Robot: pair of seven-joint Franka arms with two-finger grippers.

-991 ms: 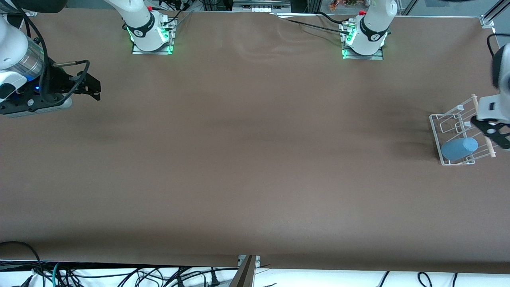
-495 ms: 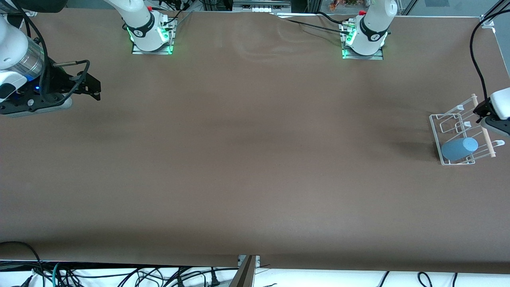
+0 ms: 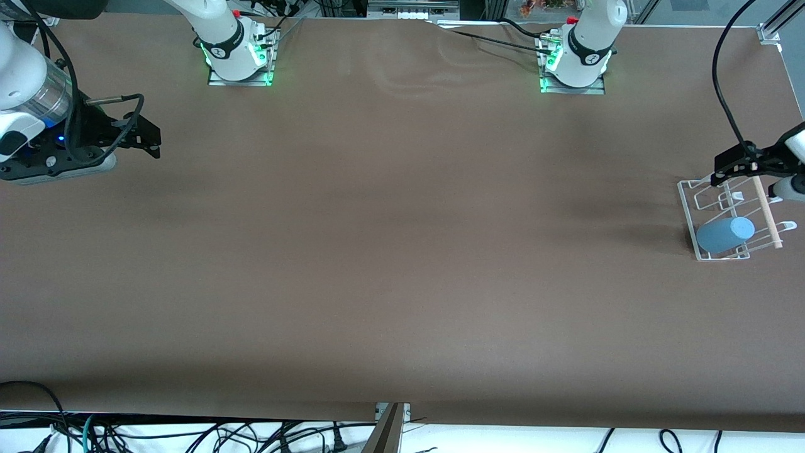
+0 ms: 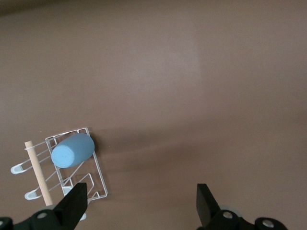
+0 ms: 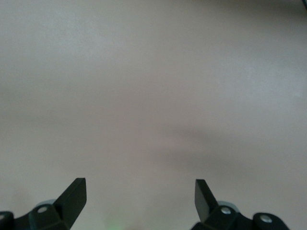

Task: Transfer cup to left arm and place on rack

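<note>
The cup (image 3: pixel 724 234) lies on its side in the rack (image 3: pixel 688 214) at the left arm's end of the bench (image 3: pixel 402 251), beside the dowel (image 3: pixel 768 214); the left gripper (image 3: pixel 732 167) hangs over the rack's farther edge, fingers (image 4: pixel 74 205) spread wide and empty; the right gripper (image 3: pixel 141 133) waits over the right arm's end, fingers (image 5: pixel 73 194) likewise apart, holding nothing.

A high camera across the table (image 3: pixel 390 251) faces my two bases at twelve o'clock. My left wrist camera looks straight down from well above, sharing the rack (image 3: pixel 729 217) (image 4: pixel 72 167) with it. My right wrist camera looks down on bare tabletop.
</note>
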